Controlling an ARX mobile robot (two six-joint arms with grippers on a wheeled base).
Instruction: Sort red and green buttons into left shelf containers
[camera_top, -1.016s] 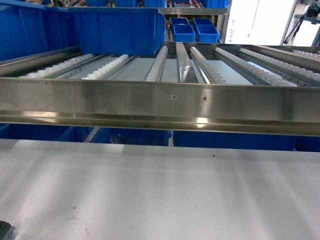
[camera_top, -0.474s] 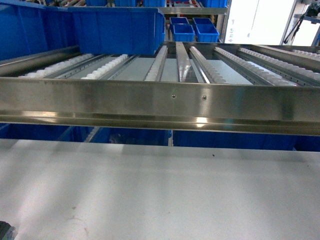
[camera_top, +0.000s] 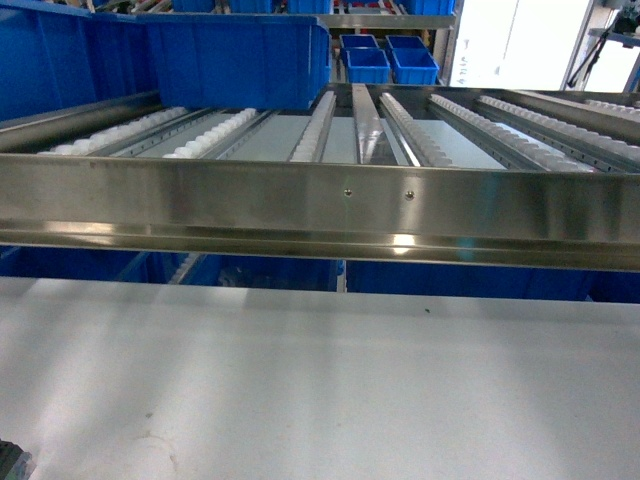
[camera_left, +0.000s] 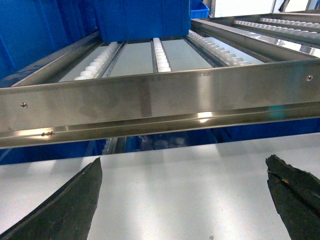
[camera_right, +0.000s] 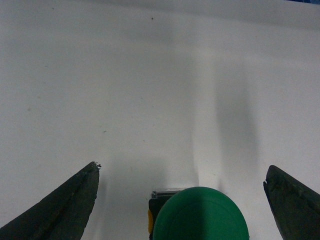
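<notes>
The left hand (camera_left: 182, 200) hung wide apart over the pale grey surface (camera_top: 320, 380), its two dark fingers (camera_left: 70, 210) spread to either edge of the wrist view and nothing between them. Right ahead of it ran the brushed steel front rail (camera_left: 160, 100) of the roller shelf, white rollers (camera_left: 160, 55) stretching back to a large deep bright-blue plastic tub (camera_left: 140, 20) at the left rear. In the head view that tub (camera_top: 230, 55) sat on the left tracks, with two small blue bins (camera_top: 388, 60) far behind. Over on the right, the right hand (camera_right: 182, 200) was spread just as wide, gripping nothing. A green-capped push-button (camera_right: 200, 215) stood on the surface between its fingers, dark body peeking out with a yellow spot at its side, clear of both fingers.
</notes>
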